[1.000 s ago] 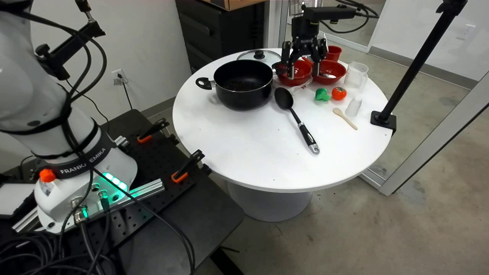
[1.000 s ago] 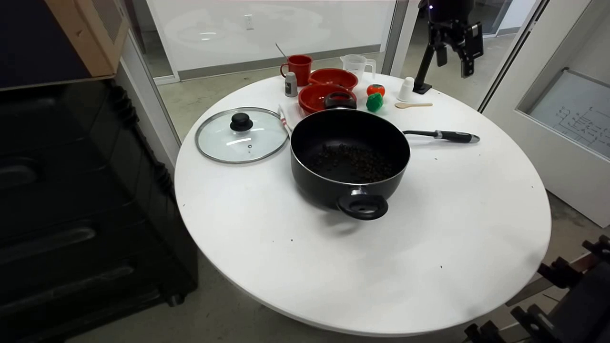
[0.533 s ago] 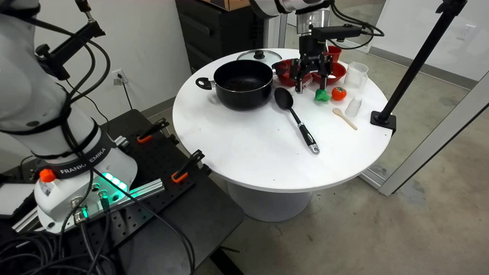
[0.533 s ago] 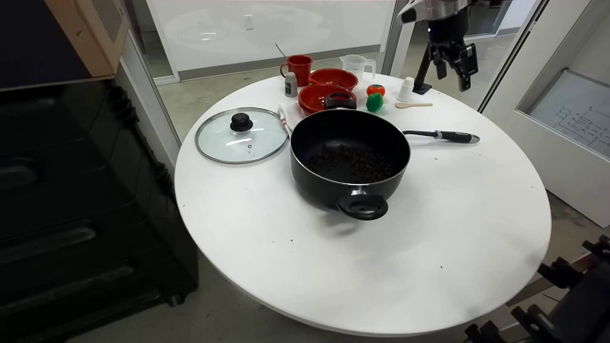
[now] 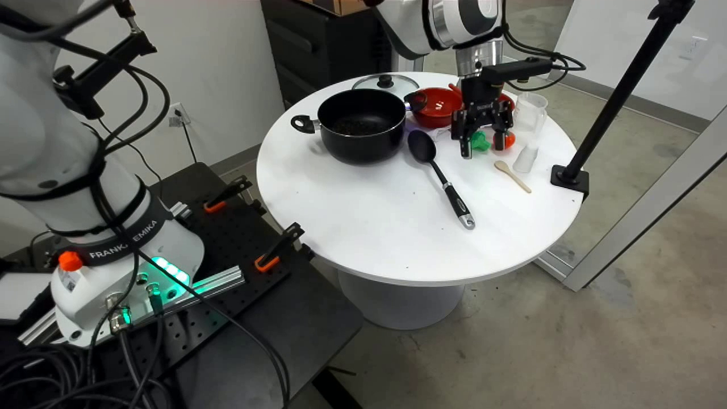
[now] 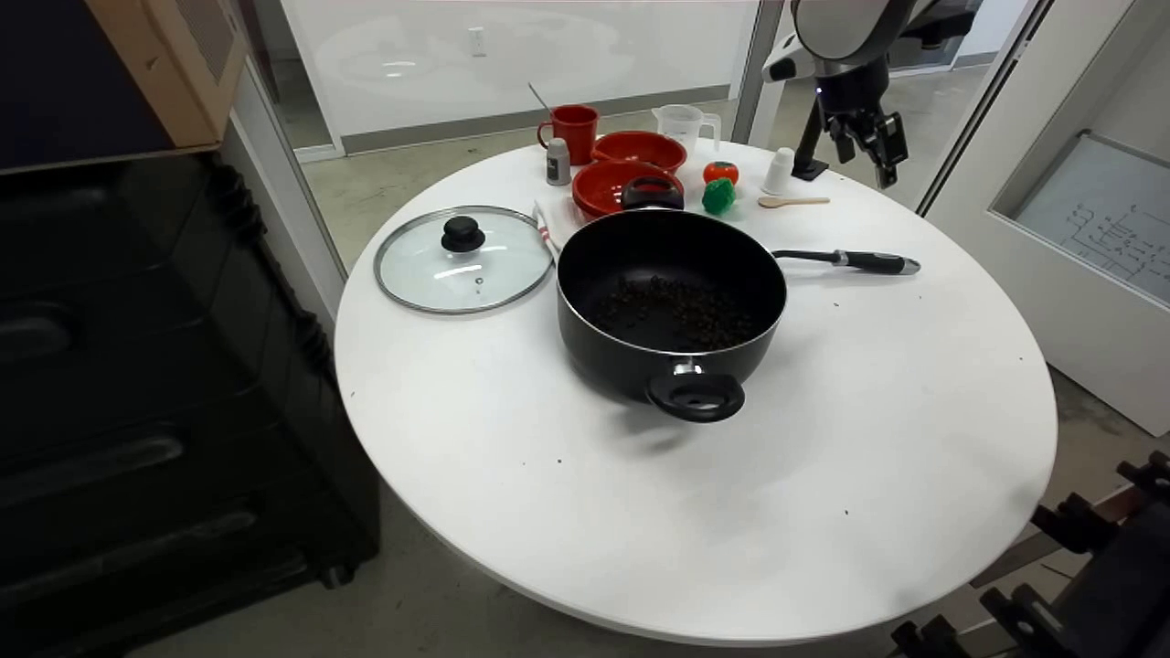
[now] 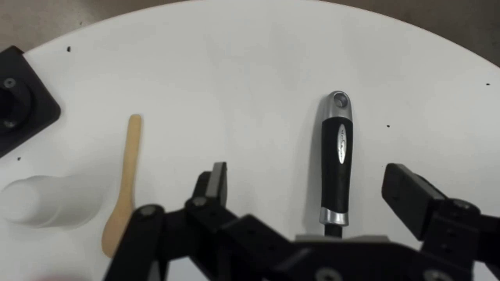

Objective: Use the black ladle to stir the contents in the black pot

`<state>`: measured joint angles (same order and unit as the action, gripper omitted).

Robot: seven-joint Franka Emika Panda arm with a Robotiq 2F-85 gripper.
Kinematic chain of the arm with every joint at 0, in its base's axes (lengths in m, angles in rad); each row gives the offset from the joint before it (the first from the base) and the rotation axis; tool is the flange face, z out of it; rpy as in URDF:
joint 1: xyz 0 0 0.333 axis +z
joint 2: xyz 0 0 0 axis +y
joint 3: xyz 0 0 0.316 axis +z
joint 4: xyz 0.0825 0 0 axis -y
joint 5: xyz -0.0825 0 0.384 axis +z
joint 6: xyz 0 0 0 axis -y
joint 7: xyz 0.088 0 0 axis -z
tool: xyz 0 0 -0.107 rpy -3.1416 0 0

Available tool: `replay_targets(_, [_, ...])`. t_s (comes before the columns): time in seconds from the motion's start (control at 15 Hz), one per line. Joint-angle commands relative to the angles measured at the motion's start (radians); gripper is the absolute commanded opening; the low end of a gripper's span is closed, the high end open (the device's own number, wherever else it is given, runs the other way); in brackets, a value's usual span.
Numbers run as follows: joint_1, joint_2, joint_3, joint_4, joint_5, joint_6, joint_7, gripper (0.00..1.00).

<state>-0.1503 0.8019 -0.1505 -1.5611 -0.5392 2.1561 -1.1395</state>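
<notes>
The black ladle [image 5: 454, 200] lies flat on the white table, its bowl beside the black pot [image 5: 363, 146] and its silver-tipped handle pointing away. In an exterior view the pot hides the bowl, leaving the ladle's handle [image 6: 873, 262] in sight. Dark small pieces [image 6: 681, 315] cover part of the pot's floor. My gripper [image 5: 483, 149] hovers above the table, wide open and empty. In the wrist view the ladle's handle [image 7: 336, 168] appears between the spread fingers of the gripper [image 7: 306, 171], well below them and touching neither; the ladle's bowl is hidden there.
A glass lid [image 6: 503, 270], red bowls [image 5: 436, 108], a red mug [image 6: 576, 132] and a clear jug [image 5: 529, 111] stand around the pot. A green piece [image 6: 718, 196], tomato [image 6: 721, 173], wooden spoon [image 7: 129, 171] and white cup [image 7: 50, 201] lie near a black post [image 5: 610, 94] at the edge.
My gripper has come down and shifted away from the red bowls, toward the green piece and tomato as seen in an exterior view. Its jaws stay open; ladle and pot have not moved.
</notes>
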Motion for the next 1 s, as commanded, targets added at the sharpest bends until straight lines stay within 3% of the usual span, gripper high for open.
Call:
replay_targets(0.0, [-0.013, 0.041, 0.004, 0.058, 0.012, -0.038, -0.01, 1.0])
replay_targets(0.4, [-0.068, 0.021, 0.058, 0.037, 0.149, -0.102, -0.039, 1.0])
replay_targets(0.93, [-0.09, -0.019, 0.042, -0.071, 0.115, 0.015, -0.083, 1.0])
